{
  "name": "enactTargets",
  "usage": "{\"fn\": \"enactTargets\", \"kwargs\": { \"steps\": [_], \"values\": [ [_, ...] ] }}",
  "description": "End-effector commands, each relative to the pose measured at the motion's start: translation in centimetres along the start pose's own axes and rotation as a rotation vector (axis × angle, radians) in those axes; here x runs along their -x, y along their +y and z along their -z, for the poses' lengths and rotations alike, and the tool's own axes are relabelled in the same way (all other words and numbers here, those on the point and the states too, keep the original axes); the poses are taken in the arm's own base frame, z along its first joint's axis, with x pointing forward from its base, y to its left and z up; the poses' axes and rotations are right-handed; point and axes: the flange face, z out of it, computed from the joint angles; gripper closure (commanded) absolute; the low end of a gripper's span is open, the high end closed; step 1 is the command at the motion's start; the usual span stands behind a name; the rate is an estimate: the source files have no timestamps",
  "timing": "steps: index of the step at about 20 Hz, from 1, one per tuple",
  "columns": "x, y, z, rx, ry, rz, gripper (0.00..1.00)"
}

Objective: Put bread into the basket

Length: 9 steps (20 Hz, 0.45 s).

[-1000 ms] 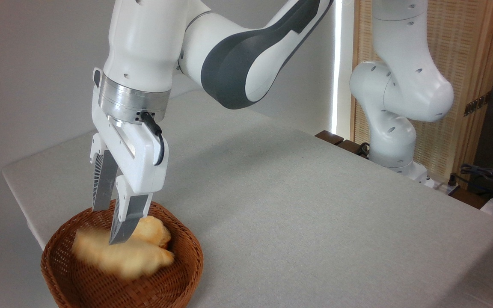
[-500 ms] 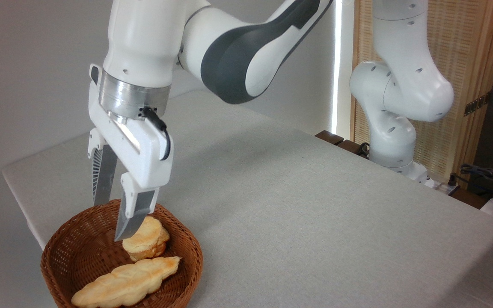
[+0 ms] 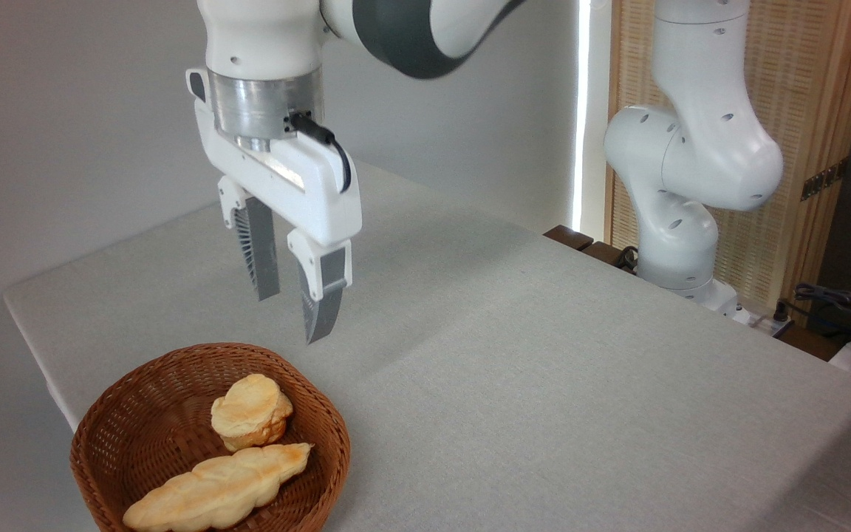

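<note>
In the camera view, the bread [image 3: 219,488] is lying inside the basket [image 3: 337,443], just beside a round bun [image 3: 252,411]. The gripper [image 3: 294,318] is hanging above the rim, jaws spread and empty. Retreating well probably means rising clear, avoiding the wicker.

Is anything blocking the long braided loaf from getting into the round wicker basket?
Nothing visible does: the long, pale golden braided loaf already lies inside the round brown woven wicker basket, beside a small round bun. The two-finger gripper hangs open and empty above.
</note>
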Motion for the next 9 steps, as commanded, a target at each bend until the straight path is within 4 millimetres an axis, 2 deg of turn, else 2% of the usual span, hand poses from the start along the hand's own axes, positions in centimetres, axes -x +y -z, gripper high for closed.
{"fn": "enactTargets", "kwargs": {
  "steps": [1,5,9],
  "values": [
    [-1.1,2.8,-0.1,-0.030,-0.075,0.016,0.00],
    [-1.5,4.0,-0.2,-0.033,-0.101,0.076,0.00],
    [-1.5,4.1,-0.4,-0.015,-0.100,0.075,0.00]
  ]
}}
